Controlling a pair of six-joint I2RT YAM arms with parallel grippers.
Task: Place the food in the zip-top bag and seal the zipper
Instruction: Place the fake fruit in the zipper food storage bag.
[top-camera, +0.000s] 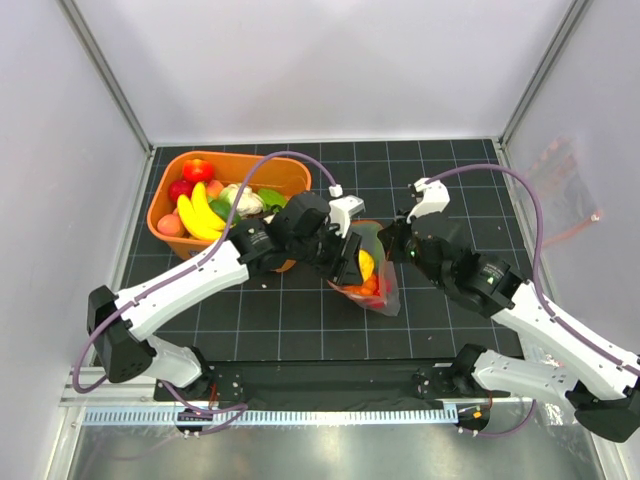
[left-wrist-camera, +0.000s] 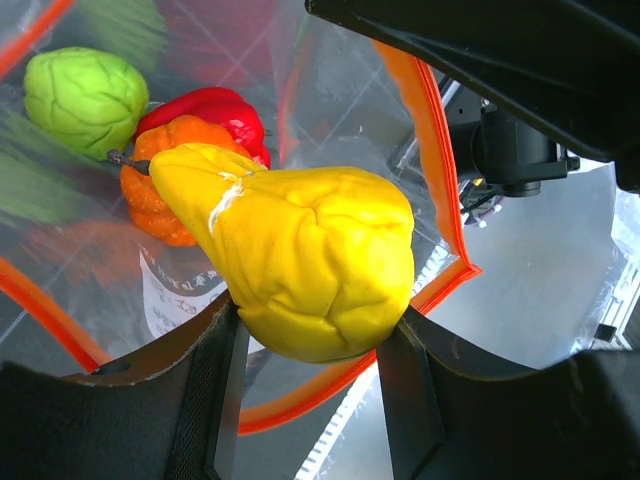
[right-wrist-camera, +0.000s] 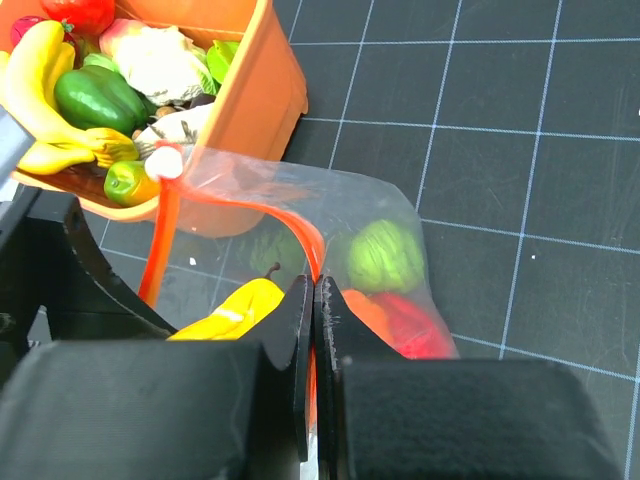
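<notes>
My left gripper (left-wrist-camera: 312, 345) is shut on a yellow pear-shaped piece of food (left-wrist-camera: 300, 260), held just inside the mouth of the zip-top bag (left-wrist-camera: 330, 90). Deeper in the bag lie a lime-green piece (left-wrist-camera: 85, 95), a red one (left-wrist-camera: 215, 110) and an orange one (left-wrist-camera: 165, 190). My right gripper (right-wrist-camera: 314, 290) is shut on the bag's red-orange zipper (right-wrist-camera: 290, 225), lifting the mouth open. The zipper's white tab (right-wrist-camera: 165, 160) sits at its far end. From above, both grippers (top-camera: 355, 262) (top-camera: 392, 245) meet over the bag (top-camera: 380, 295) at mid-table.
An orange tub (top-camera: 170, 195) at the back left holds several more toy fruits and vegetables, and its corner (right-wrist-camera: 265, 100) stands close to the left of the bag. A second clear pouch (top-camera: 565, 190) leans on the right wall. The black gridded mat (top-camera: 450, 180) lies underneath.
</notes>
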